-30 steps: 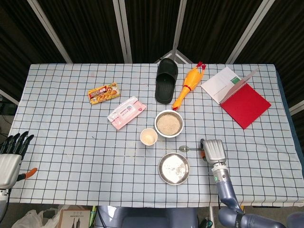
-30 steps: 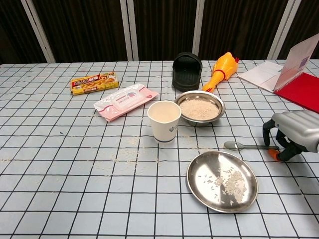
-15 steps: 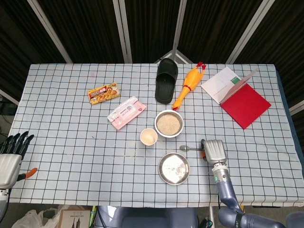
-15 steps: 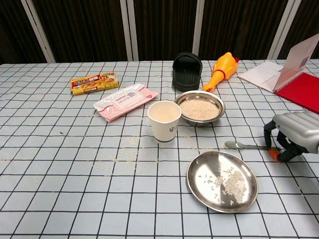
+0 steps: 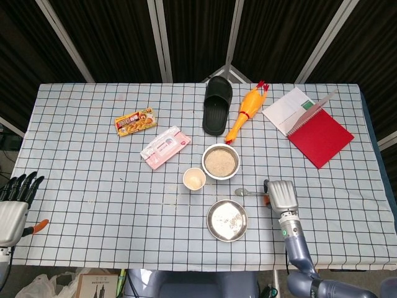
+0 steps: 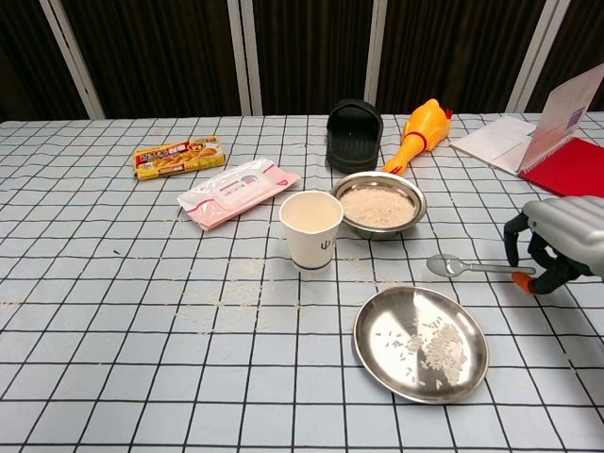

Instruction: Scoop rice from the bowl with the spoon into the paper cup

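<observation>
Two hands show. Right hand (image 6: 559, 247), at about 4 o'clock on the table (image 5: 87, 161), pinches the handle end of the spoon (image 6: 469, 268); its bowl appears raised just off the cloth, pointing toward 9 o'clock. Left hand (image 5: 15, 202) hangs off the 8 o'clock corner, fingers spread, grasping nothing. Bowl (image 5: 220, 162) of rice sits near centre, with the paper cup (image 5: 194, 180) just beside it at 8 o'clock. To scoop well, keep the spoon level, carry it toward 11 o'clock over the bowl of rice, and dip shallowly at the near rim
</observation>
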`<state>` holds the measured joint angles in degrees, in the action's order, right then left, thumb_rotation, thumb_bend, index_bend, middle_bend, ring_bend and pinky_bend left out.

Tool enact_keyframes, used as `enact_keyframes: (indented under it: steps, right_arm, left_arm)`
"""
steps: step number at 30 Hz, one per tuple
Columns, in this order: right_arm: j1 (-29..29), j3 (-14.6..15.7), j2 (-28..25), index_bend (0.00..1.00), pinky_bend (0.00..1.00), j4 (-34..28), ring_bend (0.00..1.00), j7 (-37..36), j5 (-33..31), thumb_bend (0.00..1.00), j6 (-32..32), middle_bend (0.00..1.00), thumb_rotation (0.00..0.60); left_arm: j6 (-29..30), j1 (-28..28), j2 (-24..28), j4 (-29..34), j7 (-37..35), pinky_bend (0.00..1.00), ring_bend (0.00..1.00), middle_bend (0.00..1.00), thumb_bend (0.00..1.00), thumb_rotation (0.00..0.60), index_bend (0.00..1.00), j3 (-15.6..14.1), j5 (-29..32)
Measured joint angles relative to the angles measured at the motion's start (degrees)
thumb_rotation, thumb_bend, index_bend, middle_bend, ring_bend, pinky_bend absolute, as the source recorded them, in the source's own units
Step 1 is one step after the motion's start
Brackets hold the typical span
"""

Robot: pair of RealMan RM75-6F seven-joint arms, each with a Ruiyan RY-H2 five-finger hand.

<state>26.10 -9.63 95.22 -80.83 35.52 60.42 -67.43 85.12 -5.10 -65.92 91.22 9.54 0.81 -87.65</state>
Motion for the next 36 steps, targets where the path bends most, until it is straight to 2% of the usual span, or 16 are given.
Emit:
enact_keyframes:
  steps: [6, 14, 22, 27, 29, 36]
  right_arm:
    - [0.3, -1.1, -3.2, 0.6, 1.0, -3.7, 0.95, 1.6, 0.3, 0.5, -1.4, 0.88, 0.6]
    - [2.2, -4.1, -7.3, 0.61, 1.0, -8.5, 0.95, 6.7, -0.2, 0.56, -3.1, 0.88, 0.6]
    - [7.1, -7.1, -7.1, 0.61, 1.0, -10.8, 0.95, 18.8, -4.5, 0.56, -4.4, 0.88, 0.6]
    - [11.7, -7.6, -3.2, 0.61, 1.0, -8.8, 0.95, 27.5, -7.0, 0.56, -5.3, 0.88, 0.6]
    - [13.7, -7.0, -0.8, 0.61, 1.0, -6.0, 0.95, 30.9, -7.0, 0.57, -5.8, 0.88, 0.6]
    - [17.6, -4.9, 5.3, 0.61, 1.0, 3.4, 0.95, 35.8, -6.3, 0.57, -6.0, 0.88, 0.6]
  left_arm:
    - [-0.2, 0.0, 0.1, 0.2, -0.1, 0.0, 0.0, 0.0, 0.0, 0.6, 0.0, 0.0, 0.0]
    - [-0.7, -0.1, 0.4, 0.5, -0.5, 0.0, 0.0, 0.0, 0.0, 0.6, 0.0, 0.0, 0.6]
    - [-2.2, -0.6, 0.8, 1.6, -0.7, 0.0, 0.0, 0.0, 0.0, 0.6, 0.0, 0.0, 1.5]
    - [-2.6, -0.7, 1.3, 1.9, -2.4, 0.0, 0.0, 0.0, 0.0, 0.6, 0.0, 0.2, 2.1]
    - [-2.8, -0.8, 1.7, 2.0, -3.6, 0.0, 0.0, 0.0, 0.0, 0.6, 0.0, 0.4, 2.5]
    - [-3.4, -1.0, 2.6, 2.4, -5.4, 0.0, 0.0, 0.0, 0.0, 0.6, 0.0, 0.2, 2.3]
